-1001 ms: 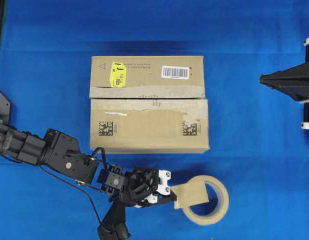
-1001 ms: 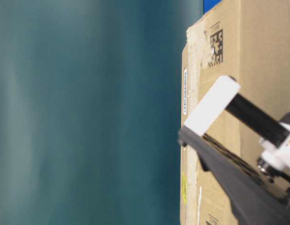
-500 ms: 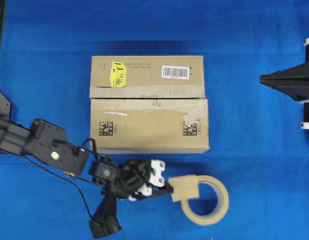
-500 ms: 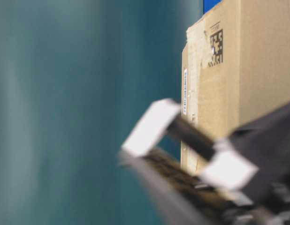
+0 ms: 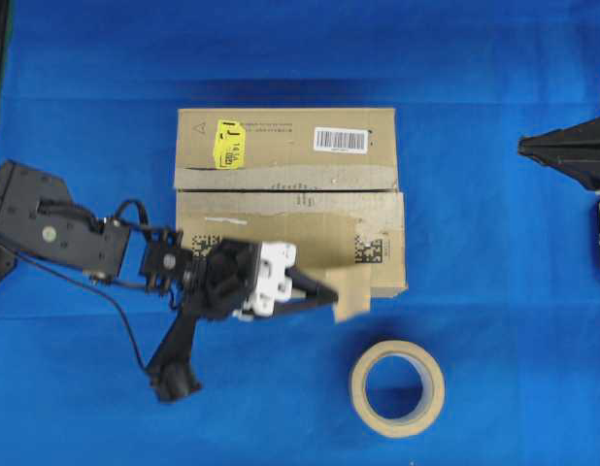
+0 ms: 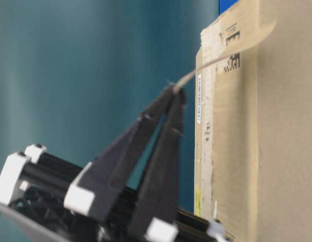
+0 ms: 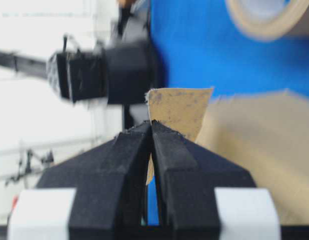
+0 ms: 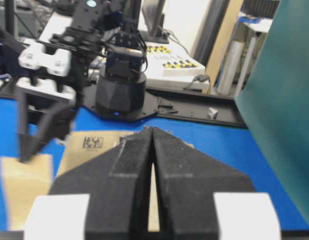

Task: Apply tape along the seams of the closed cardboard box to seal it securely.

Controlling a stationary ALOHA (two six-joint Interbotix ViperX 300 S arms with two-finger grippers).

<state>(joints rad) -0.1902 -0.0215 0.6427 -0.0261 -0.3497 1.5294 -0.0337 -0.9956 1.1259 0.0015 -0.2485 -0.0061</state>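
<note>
The cardboard box (image 5: pixel 281 146) lies mid-table, its seams (image 5: pixel 281 190) running left to right between the flaps, edged with pale torn tape. My left gripper (image 5: pixel 331 296) hovers over the box's near right part, shut on a short tan piece of tape (image 5: pixel 350 267) that hangs past its tips over the flap and the box's near edge. The wrist view shows the tape (image 7: pixel 180 106) pinched between the black fingertips (image 7: pixel 167 137). From table level the tape (image 6: pixel 231 44) stretches from the gripper (image 6: pixel 176 91) toward the box (image 6: pixel 277 151). My right gripper (image 5: pixel 525 149) is shut and empty at the far right.
A beige tape roll (image 5: pixel 397 388) lies flat on the blue table in front of the box's right corner. The left arm (image 5: pixel 57 228) reaches in from the left edge with a cable trailing. The right wrist view shows the box (image 8: pixel 94 145) ahead.
My left gripper has lifted the tape piece away from the roll and carried it back over the box's near right part. The right gripper barely moved.
</note>
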